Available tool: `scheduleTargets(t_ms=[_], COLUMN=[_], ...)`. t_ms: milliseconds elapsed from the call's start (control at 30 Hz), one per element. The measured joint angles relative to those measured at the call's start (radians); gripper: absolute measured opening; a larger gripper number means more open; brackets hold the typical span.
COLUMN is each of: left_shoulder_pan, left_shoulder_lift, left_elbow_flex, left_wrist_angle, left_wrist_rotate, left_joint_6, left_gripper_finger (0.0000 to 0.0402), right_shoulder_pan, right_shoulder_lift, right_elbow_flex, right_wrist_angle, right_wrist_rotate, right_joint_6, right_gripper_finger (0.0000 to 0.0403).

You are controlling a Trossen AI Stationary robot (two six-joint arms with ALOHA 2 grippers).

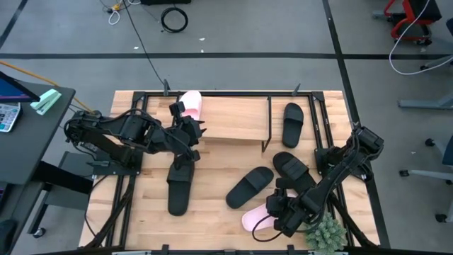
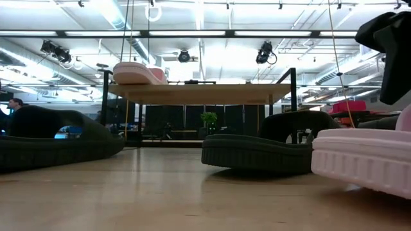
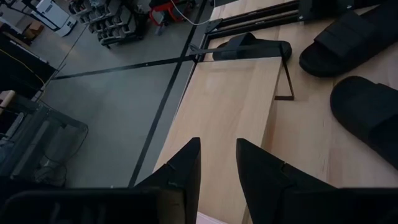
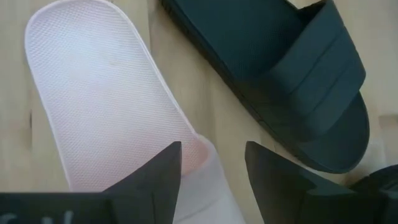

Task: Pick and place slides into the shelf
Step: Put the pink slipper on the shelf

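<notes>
The shelf [image 1: 237, 117], a light plank on black wire legs, stands at the table's far middle. One pale pink slide [image 1: 191, 105] lies on its left end. My left gripper [image 1: 199, 131] hovers open over that end, fingers [image 3: 186, 168] above the plank [image 3: 236, 99]. The other pink slide [image 1: 255, 218] lies sole-down near the near edge. My right gripper [image 1: 274, 210] is open above it; its fingers [image 4: 165, 171] stand on either side of the strap's edge [image 4: 208, 171]. Several black slides lie on the table. My right gripper comes down from above with its open fingers astride the side of the pink slide's strap [image 4: 208, 171]. I cannot tell whether a finger touches it. The slide rests flat on the table.
Two black slides [image 1: 249, 185] [image 1: 294, 168] lie just beyond the right gripper, one close beside the pink slide [image 4: 292, 81]. Another black slide [image 1: 179, 185] lies at the left, and one [image 1: 292, 122] right of the shelf. A small green plant [image 1: 327, 234] stands at the near right corner.
</notes>
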Motion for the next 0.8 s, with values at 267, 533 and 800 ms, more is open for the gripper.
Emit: scheduleTargets(t_ms=[267, 533, 800], left_shoulder_pan=[0.0, 0.0, 0.0], left_shoulder_lift=[0.0, 0.0, 0.0], left_elbow_flex=[0.0, 0.0, 0.0], left_wrist_angle=[-0.02, -0.025, -0.025], left_wrist_rotate=[0.0, 0.0, 0.0], left_joint_6=[0.0, 0.0, -0.02], left_gripper_finger=[0.0107, 0.0107, 0.0107], right_shoulder_pan=[0.006, 0.013, 0.042], right_shoulder_lift=[0.0, -0.001, -0.002], right_elbow_flex=[-0.062, -0.02, 0.063], right_wrist_angle=[-0.018, -0.066, -0.211], right_wrist_rotate=[-0.076, -0.074, -0.192], right_joint_6=[0.054, -0.007, 0.221], right_gripper_finger=[0.0185, 0.0185, 0.0185])
